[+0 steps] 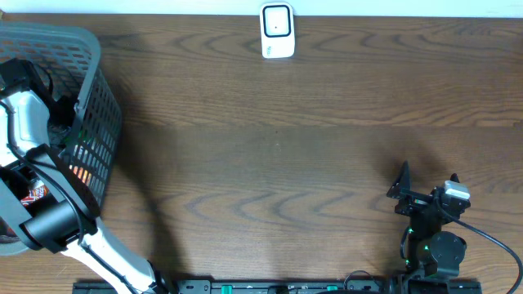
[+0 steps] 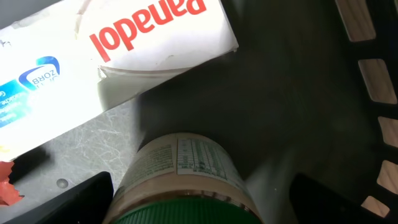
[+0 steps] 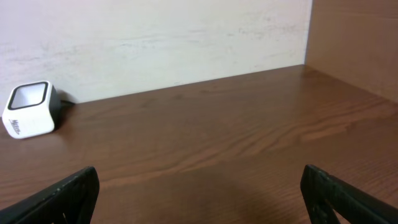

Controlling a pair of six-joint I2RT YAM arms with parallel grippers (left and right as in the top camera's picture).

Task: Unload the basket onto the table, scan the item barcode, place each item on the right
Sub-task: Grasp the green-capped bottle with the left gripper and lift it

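Wood table [image 1: 286, 147], basket [image 1: 102, 122] holding jar [image 2: 180, 168], box [image 2: 124, 43]

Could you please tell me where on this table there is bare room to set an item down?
The table lies bare across the broad stretch bordered by the basket, the scanner and the right pincer. It is crowded inside the basket, where a Panadol box and a green-lidded jar sit close together at the left pincer.
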